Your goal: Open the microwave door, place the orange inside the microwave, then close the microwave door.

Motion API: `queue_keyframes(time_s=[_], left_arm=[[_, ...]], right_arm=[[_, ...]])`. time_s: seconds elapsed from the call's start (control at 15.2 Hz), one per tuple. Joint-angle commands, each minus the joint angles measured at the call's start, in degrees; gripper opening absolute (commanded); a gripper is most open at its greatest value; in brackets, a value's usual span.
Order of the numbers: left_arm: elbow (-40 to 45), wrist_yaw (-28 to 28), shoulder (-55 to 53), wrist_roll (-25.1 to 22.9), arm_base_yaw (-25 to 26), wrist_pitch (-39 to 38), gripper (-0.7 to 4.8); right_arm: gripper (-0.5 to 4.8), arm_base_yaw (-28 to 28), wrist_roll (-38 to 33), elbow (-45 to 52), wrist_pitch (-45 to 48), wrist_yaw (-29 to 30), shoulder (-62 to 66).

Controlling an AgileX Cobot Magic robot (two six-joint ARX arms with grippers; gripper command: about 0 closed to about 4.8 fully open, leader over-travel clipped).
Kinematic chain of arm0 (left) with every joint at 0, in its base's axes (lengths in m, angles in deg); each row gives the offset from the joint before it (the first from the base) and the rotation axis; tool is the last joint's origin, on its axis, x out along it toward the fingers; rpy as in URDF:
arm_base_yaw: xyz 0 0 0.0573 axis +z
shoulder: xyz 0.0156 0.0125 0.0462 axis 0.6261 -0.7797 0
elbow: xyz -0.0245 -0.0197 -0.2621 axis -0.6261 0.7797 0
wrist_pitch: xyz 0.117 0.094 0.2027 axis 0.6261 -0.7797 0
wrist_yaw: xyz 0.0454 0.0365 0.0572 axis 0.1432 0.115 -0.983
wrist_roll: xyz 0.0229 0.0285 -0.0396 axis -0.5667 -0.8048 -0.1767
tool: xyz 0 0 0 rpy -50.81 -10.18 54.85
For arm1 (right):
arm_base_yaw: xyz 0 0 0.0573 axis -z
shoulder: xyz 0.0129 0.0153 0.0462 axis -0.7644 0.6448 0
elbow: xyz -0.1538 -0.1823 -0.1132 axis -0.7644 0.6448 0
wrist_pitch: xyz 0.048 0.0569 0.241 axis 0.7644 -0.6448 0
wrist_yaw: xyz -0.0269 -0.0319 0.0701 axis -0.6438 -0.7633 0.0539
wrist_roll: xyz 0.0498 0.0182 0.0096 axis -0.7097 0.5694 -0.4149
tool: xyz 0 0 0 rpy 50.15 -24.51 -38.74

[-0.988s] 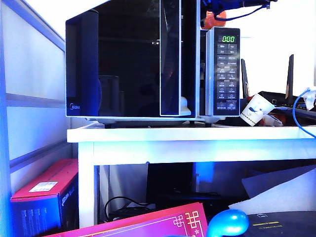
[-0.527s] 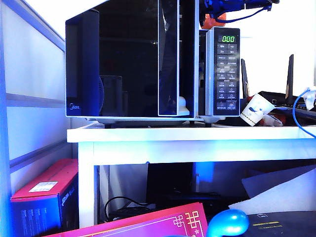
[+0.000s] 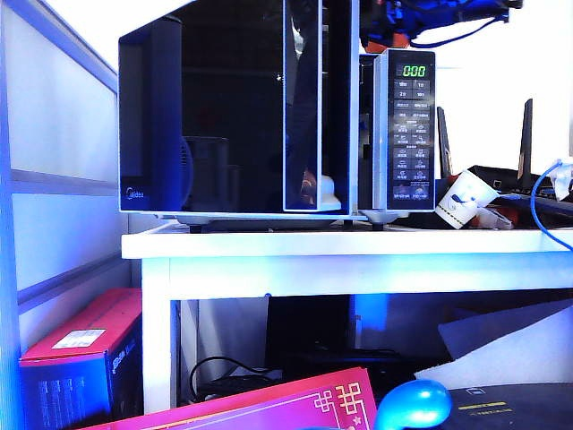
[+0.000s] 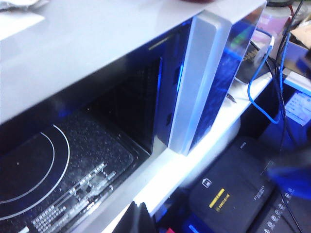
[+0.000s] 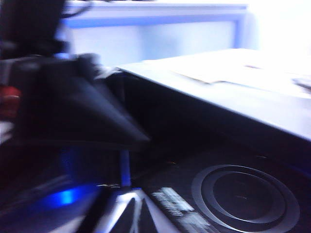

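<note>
Up top in the exterior view, there's the right arm (image 3: 439, 11): dark, with a blue sheen, and a thin dark cable (image 3: 448, 38) sagging in a loop beneath it. Right wrist view now: the left gripper (image 5: 112, 126) is a blurred black wedge, matte, tapering to a point. Over on the left wrist view, only the left gripper (image 4: 136, 218) tips show at the frame edge, black and narrow.

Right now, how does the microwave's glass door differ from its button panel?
The door is wide, glossy black glass and stands ajar; the panel is narrow, fixed and covered in buttons. The panel shows lit green digits; the door bears only a small logo. Both are dark with pale edges.
</note>
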Motion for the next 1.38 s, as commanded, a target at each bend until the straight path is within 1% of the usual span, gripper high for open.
queue_keyframes(time_s=[0.07,0.2,0.33,0.4,0.59,0.86,1.12,1.19,1.38], left_arm=[[-0.13,0.31,0.0,-0.68,0.0,-5.44,-0.05],[-0.24,0.28,0.02,-0.68,0.0,-7.82,-0.05],[-0.28,0.31,0.13,-0.68,0.0,-9.94,-0.05],[-0.28,0.28,0.31,-0.7,0.02,-10.99,-0.05],[-0.31,0.28,1.81,-0.66,0.0,-12.7,-0.05],[-0.31,0.07,3.96,-0.66,0.0,-14.84,-0.05],[-0.31,0.04,4.28,-0.83,0.0,-19.1,-0.05],[-0.31,0.02,4.33,-1.86,0.0,-20.41,-0.05],[-0.35,-0.85,5.03,-2.54,0.0,-23.58,-0.05]], right_arm=[[0.0,0.44,0.22,-0.26,3.41,-8.66,-0.44],[0.0,0.44,0.17,-0.42,6.47,-13.33,-0.44],[0.0,0.44,0.17,-1.38,7.48,-19.8,-0.44],[0.0,0.44,0.2,-1.95,7.76,-22.16,-0.44],[0.0,0.44,0.2,-2.1,14.29,-27.76,-0.44],[0.0,0.44,0.2,-2.1,14.95,-31.58,-0.44],[0.01,0.44,0.2,-2.12,16.55,-33.29,-0.44],[0.01,0.44,0.2,-2.12,16.57,-33.55,-0.44],[0.04,0.44,0.2,-2.12,16.61,-36.37,-0.44]])
